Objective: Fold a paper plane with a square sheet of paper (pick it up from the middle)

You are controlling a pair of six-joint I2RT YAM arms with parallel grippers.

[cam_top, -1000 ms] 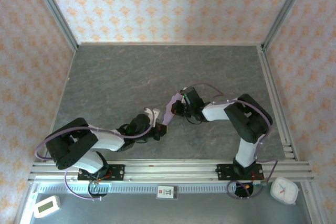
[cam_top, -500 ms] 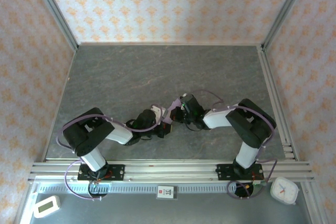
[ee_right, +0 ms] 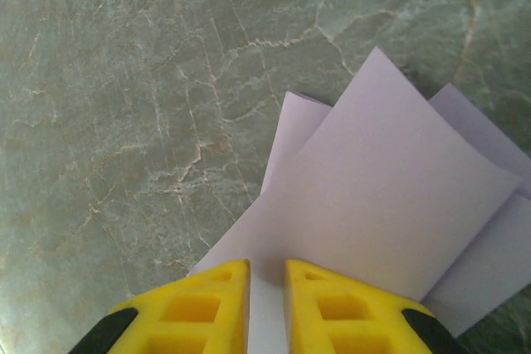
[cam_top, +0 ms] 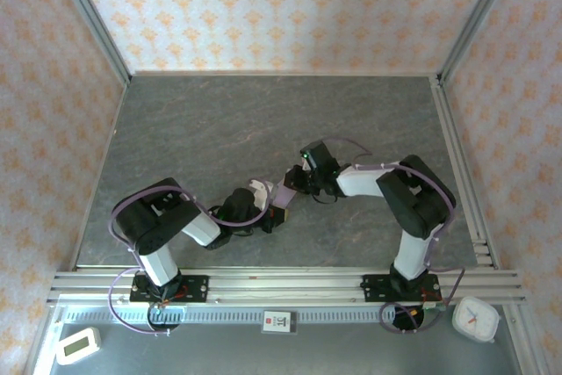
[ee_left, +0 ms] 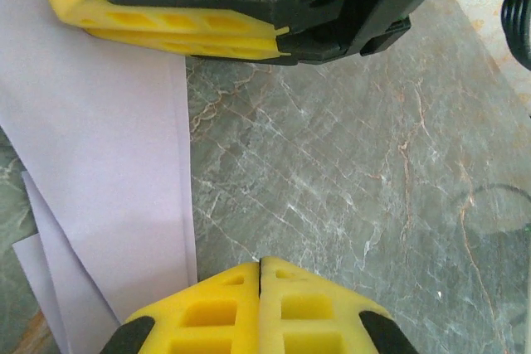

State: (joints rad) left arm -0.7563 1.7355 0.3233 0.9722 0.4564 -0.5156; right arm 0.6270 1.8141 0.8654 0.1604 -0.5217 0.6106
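One change: the right gripper (ee_right: 265, 269) just parted its jaws, seemingly releasing the folded lilac sheet (ee_right: 390, 196); the left gripper (ee_left: 260, 275) stays closed.

Seen from above, a grey-green marble-patterned surface (cam_top: 263, 120) is veined with pale and rust-coloured lines. Walls stand at its far, left and right edges, covered in cream wallpaper (cam_top: 281, 6) with a repeating orange floral motif. Silver metal posts (cam_top: 88, 15) rise from the two far corners. A silver rail (cam_top: 281, 283) runs along the near edge. In front of the rail sit a small white clock (cam_top: 475, 318) at the right, a label card (cam_top: 276, 321) at the centre and a white display unit (cam_top: 77, 345) at the left. The light is soft and even.
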